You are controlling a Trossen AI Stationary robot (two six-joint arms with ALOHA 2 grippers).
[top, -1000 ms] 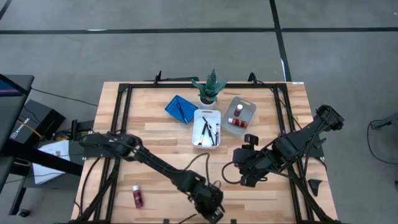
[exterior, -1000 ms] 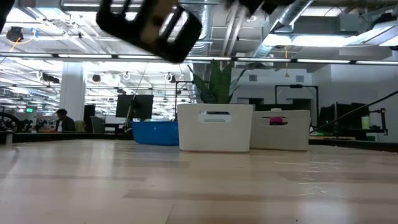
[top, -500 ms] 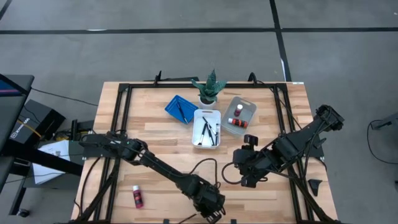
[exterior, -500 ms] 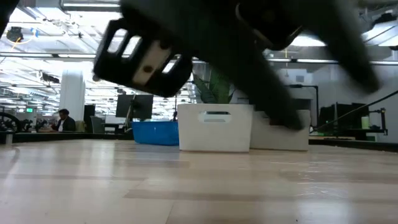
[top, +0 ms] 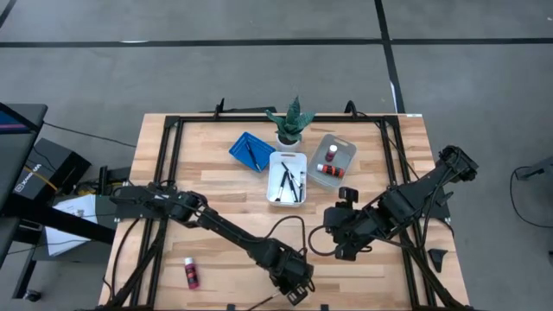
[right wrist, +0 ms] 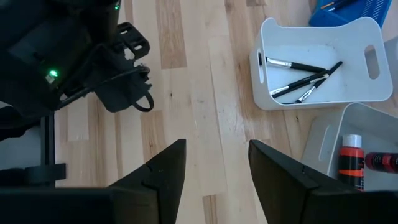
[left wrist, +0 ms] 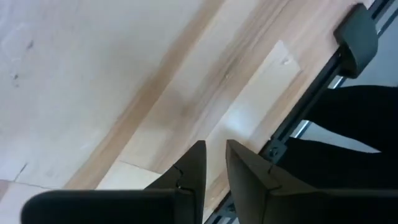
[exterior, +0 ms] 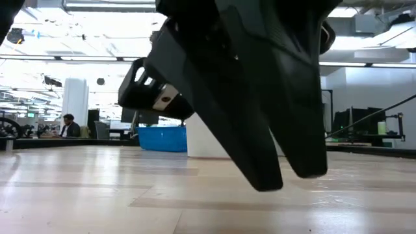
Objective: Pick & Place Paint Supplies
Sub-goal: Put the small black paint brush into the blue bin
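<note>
Bottle (top: pixel 191 273) was one thing I had left loose: a small red one with a white cap, lying on its side on the bare wood near the front left corner of the surface. Its long axis ran roughly front to back, cap toward the back edge. The left hand (top: pixel 295 289) hung low at the front edge near the middle, so the bottle lay well apart from it, along the front edge toward the left corner. I saw its fingers (left wrist: pixel 194 167) nearly together with a narrow gap and nothing between them. In the low view they loomed just above the wood.

The right hand (top: pixel 339 251) hovered over the right half of the surface, fingers (right wrist: pixel 163 167) apart and empty, clearly farther from the bottle. I judged the left arm the one to fetch it, by sweeping toward the left corner and turning to close across the bottle's short width.

Apart from a paintbrush still loose at the front edge by the left hand, the other supplies were already sorted: paintbrushes (top: pixel 286 182) in the white tray (top: pixel 288 157), a brush in the blue tray (top: pixel 240 143), and two bottles (top: pixel 330 157) in the grey tray (top: pixel 346 145), all near the back edge beside the potted plant (top: pixel 290 121).
</note>
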